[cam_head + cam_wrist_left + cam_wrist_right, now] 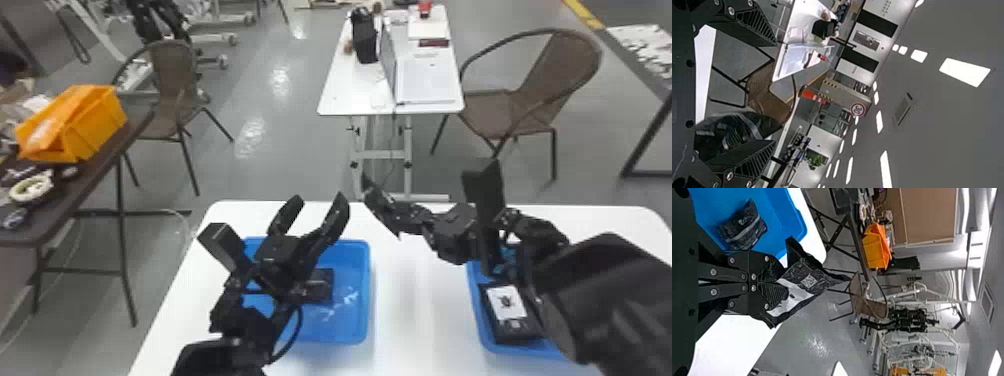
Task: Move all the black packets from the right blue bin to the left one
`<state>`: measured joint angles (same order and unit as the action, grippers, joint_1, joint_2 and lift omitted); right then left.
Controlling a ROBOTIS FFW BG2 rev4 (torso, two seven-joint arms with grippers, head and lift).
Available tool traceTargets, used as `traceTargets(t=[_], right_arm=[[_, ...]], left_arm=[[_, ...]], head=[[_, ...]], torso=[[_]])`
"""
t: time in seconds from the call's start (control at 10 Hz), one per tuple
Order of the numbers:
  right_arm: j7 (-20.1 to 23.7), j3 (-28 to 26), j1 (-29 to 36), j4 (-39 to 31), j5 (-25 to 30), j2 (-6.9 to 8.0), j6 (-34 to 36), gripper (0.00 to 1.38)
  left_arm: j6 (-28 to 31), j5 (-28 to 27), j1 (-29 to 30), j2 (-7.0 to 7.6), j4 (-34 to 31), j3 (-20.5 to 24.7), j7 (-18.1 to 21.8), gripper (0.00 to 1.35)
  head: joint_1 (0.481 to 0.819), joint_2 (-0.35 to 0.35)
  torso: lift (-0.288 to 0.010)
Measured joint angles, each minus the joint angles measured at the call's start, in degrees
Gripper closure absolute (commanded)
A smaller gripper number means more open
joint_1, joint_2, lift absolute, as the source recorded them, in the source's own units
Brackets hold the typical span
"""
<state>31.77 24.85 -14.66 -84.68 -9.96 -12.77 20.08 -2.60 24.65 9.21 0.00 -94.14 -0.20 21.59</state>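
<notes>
Black packet (803, 288) pinched in your right gripper (404, 220), with others in both blue bins

Nearest you, your right arm (600, 300) covers much of the right blue bin (478, 325), so you can't tell everything that bin holds. You can make out one packet (507, 310) in it, its white label up and one side cut off by the arm.

Your left arm (240, 325) comes in over the left blue bin (369, 300) and hides part of its inside. A second packet (322, 285) lies there, partly behind the arm; the right wrist view shows it creased, with a pale band across it.

Your left gripper (316, 207) has its fingers spread wide above that bin. In its own wrist view, a dark glossy shape (736, 131) is partly covered by one finger, and you can't tell what it is.

Your right gripper is closed on the packet's end, between the two bins and above the white table (420, 300). The packet's white label and square code face the wrist camera.

Past the table, an orange bin (95, 127) sits on a dark table (100, 172); its contents are hard to make out. Farther off, a laptop (427, 80) stands open on a white desk (345, 95).
</notes>
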Motion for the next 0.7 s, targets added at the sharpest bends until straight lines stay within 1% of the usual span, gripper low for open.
traceTargets(t=[0.1, 0.3, 0.5, 0.7], right_arm=[[-0.1, 3.1, -1.6, 1.4, -1.0, -0.48, -0.6, 1.19], [-0.3, 7.6, -3.6, 3.3, -2.8, -1.05, -1.4, 1.19], [-0.4, 9.3, -4.7, 4.0, -3.6, -1.39, -1.9, 1.19], [-0.6, 10.4, -5.5, 4.2, -4.0, -1.64, -1.9, 1.19]], left_arm=[[2.0, 0.1, -1.1, 0.0, -0.2, -0.3, 0.9, 0.15], [6.4, -0.1, -2.1, 0.0, -1.2, -0.4, 1.3, 0.16], [13.2, -1.2, -2.8, 0.27, -3.2, -0.2, 1.7, 0.16], [18.7, -2.9, -3.3, 1.18, -4.9, 0.0, 1.8, 0.16]], head=[[0.695, 0.166], [0.695, 0.18], [0.695, 0.176], [0.695, 0.176]], torso=[[0.0], [0.0], [0.0], [0.0]])
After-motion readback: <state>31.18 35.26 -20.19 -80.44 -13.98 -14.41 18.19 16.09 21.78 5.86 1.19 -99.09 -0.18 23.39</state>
